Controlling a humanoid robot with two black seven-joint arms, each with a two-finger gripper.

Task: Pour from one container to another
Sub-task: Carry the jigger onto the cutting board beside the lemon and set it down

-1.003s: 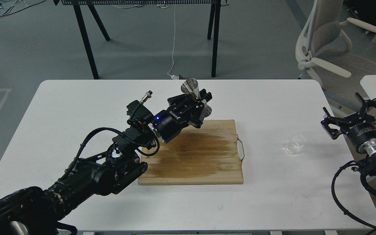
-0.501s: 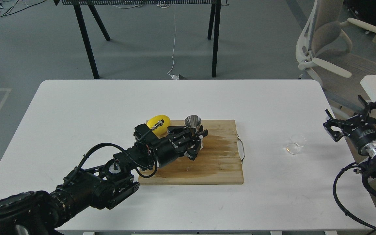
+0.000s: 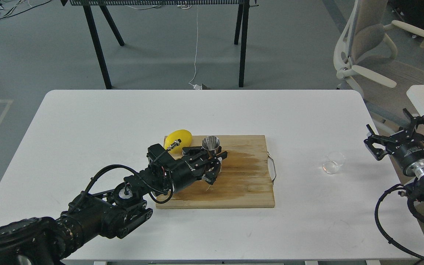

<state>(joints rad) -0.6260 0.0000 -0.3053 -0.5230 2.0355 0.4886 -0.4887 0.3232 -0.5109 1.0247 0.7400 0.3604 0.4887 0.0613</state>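
Observation:
The steel jigger [image 3: 211,142] stands upright on the wooden cutting board [image 3: 241,184], near its back left part. My left gripper [image 3: 212,159] is low over the board and starting to open around the jigger's narrow waist, hiding the lower cone. The small clear cup [image 3: 333,163] rests on the white table [image 3: 300,114] to the right of the board and stands upright. My right gripper [image 3: 399,131] hovers open at the table's right edge, about a hand's width right of the cup, with nothing between its fingers.
A yellow lemon [image 3: 179,137] lies at the board's back left corner, just behind my left wrist. A dark wet stain covers the board's middle. A metal handle [image 3: 273,167] sticks out of the board's right side. An office chair [image 3: 374,51] stands back right.
My left gripper came down from above the board's back edge with the jigger and set it low on the board, then drew slightly left. The lemon came into sight. The right gripper barely shifted.

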